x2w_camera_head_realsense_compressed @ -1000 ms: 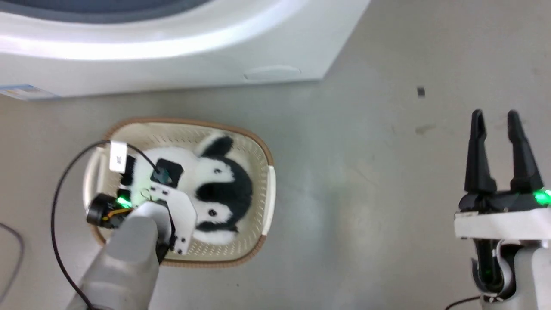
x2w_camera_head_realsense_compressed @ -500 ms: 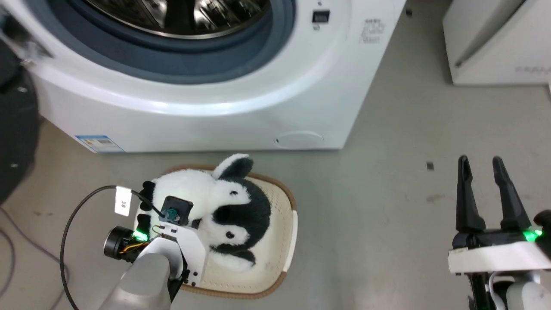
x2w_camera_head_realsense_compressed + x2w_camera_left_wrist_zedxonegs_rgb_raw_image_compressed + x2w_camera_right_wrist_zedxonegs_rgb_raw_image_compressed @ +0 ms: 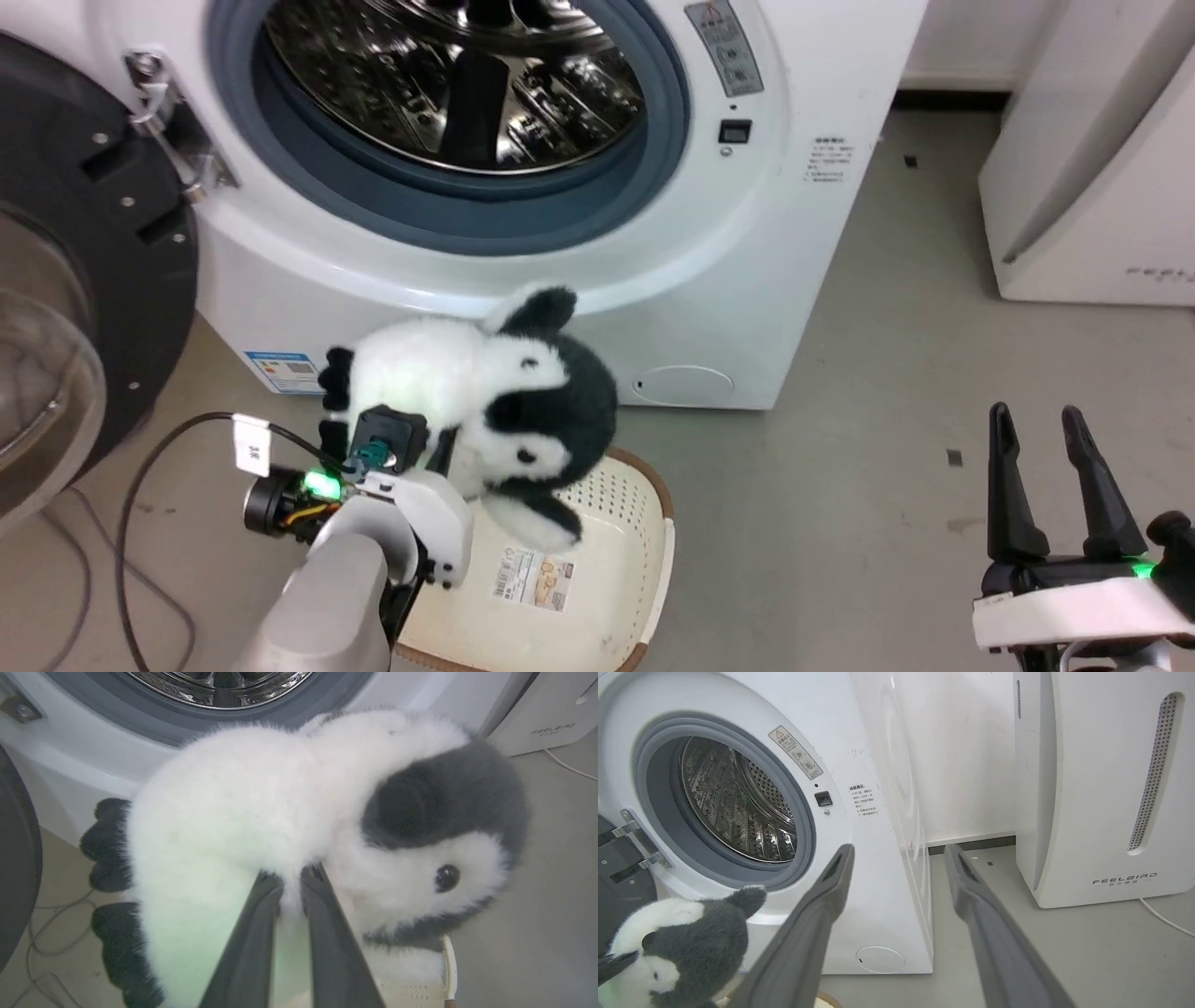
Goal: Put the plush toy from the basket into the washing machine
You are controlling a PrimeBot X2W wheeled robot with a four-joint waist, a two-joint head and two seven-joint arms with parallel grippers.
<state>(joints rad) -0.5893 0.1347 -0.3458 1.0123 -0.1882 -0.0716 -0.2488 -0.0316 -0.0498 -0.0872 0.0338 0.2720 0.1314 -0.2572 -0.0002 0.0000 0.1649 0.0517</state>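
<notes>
Left gripper (image 3: 292,878) clamps the plush toy (image 3: 252,798), jaw tips fur-hidden; right gripper's (image 3: 899,858) jaws apart.

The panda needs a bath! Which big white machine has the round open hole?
The white front-loading washing machine, with its grey-ringed shiny steel drum; the slanted white FEELBIRD appliance has no round opening.
</notes>
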